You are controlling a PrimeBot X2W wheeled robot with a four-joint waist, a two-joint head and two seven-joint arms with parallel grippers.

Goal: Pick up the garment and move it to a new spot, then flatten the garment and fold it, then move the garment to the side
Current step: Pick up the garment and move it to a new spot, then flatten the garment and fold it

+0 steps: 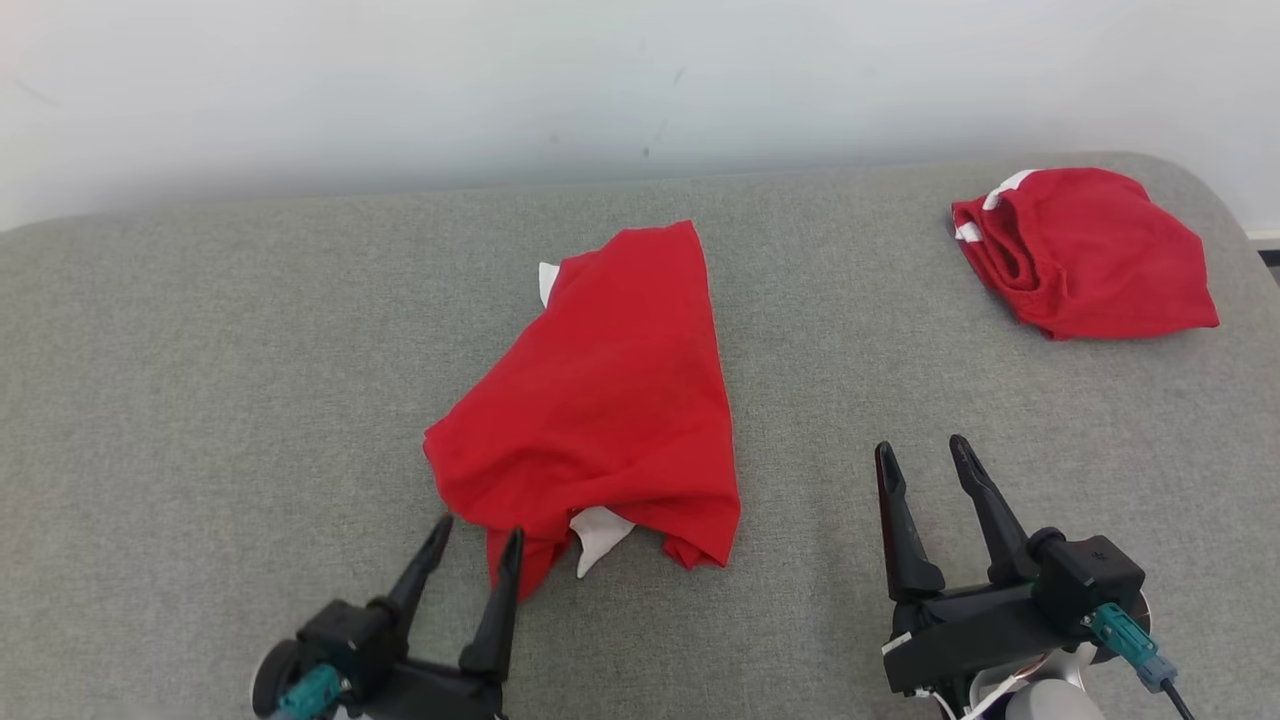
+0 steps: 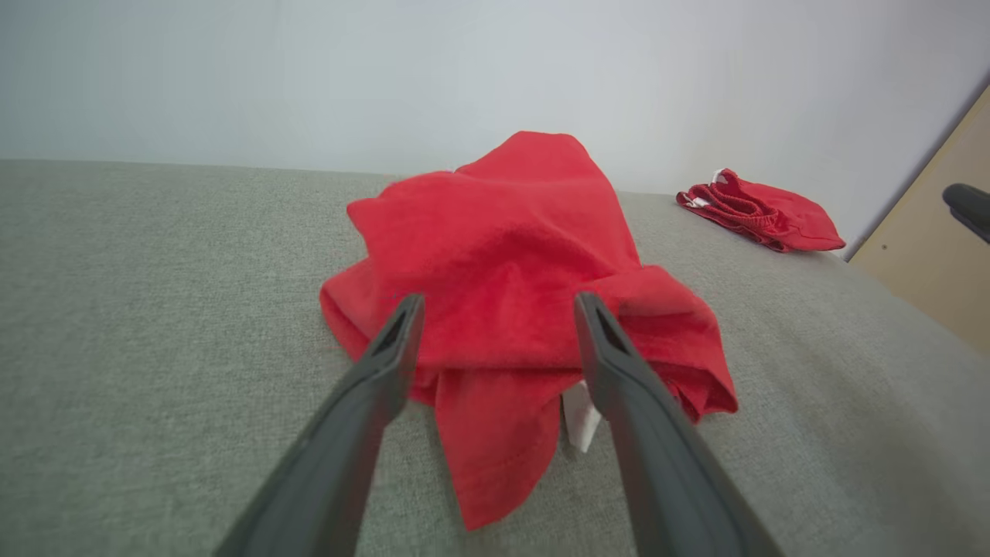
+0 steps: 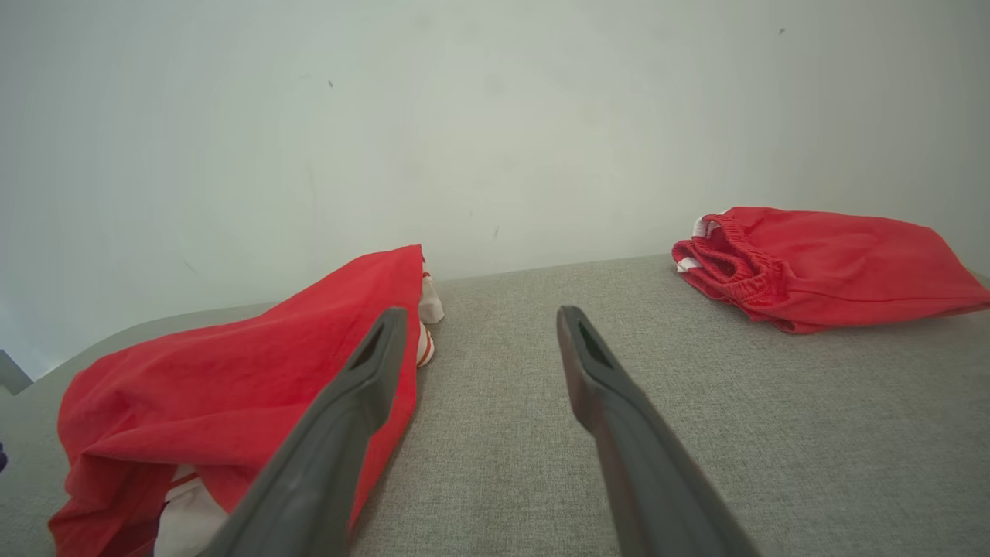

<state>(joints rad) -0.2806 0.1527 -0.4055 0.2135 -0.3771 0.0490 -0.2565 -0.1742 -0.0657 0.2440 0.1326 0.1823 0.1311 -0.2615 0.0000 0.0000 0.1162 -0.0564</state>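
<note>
So here's where I'm at: both my claws are wide open and holding nothing. My left gripper (image 1: 477,540) sits at the near-left corner of the red garment (image 1: 610,400), with one tip about brushing the bunched hem there. My right gripper (image 1: 925,455) hangs over the bare grey padded surface (image 1: 200,350), off to the cloth's right and not touching it. The garment lies mid-surface in a crumpled wedge, narrow end pointing far and fat rumpled end near me, with a white bit (image 1: 600,535) poking out at the near edge. A second red piece (image 1: 1085,250) sits far right, well apart, and I reckon it's not my job. My guess is flattening is the step now. The trick is to pinch one layer at each near corner, not scoop the whole bundle, then pull the claws apart sideways so the folds slide out. The right claw has to come left to the near-right corner first. Going in low should get a finger under the hem. Grabbing two layers would just lock the wrinkle in.
</note>
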